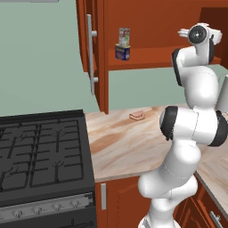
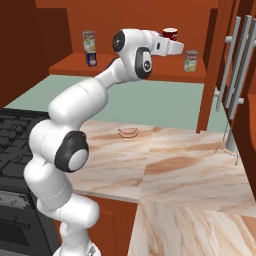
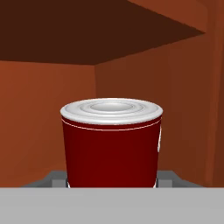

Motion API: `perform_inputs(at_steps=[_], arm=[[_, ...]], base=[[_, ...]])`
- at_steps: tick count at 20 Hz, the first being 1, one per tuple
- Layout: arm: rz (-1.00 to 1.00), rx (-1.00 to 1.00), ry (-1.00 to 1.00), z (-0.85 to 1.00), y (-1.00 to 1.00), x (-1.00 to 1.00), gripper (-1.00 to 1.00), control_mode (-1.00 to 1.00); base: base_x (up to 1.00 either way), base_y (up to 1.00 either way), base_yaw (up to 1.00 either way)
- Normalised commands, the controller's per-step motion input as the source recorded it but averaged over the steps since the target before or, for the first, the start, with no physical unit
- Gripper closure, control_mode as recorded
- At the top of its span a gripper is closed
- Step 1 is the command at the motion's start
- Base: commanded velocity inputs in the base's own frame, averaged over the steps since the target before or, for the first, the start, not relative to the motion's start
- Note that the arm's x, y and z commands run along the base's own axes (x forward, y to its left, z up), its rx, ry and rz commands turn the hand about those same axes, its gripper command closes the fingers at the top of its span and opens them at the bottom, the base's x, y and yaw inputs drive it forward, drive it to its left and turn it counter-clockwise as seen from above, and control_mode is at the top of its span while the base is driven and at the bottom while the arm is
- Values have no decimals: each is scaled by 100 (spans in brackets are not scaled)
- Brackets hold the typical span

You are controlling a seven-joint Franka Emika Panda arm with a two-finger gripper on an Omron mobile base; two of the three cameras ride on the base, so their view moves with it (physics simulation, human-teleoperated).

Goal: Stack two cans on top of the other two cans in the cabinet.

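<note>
Red can (image 3: 112, 144) sat clamped in the claw (image 3: 112, 181), held up inside the cabinet (image 2: 150, 70) near the green-labelled can (image 2: 190, 60).

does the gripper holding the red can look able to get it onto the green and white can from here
Probably yes. The gripper is shut on the red can, held above shelf level in the cabinet. The green and white can stands just beside it with its top bare, and nothing shows between them.
</note>
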Motion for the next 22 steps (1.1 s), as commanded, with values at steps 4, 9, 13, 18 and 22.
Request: perform_inputs(at_steps=[4,9,13,18,22], arm=[[-9,-2,6,19,0,-18,100,-100],[-5,-5,2,0,-3,-7,100,-100],[-1,0,1,-1,-11,-3,100,-100],[0,0,0,-2,-23,0,100,-100],[0,0,1,0,-35,0,100,-100]], base=[[0,0,0],[0,0,0],[0,0,0],[0,0,0],[0,0,0]])
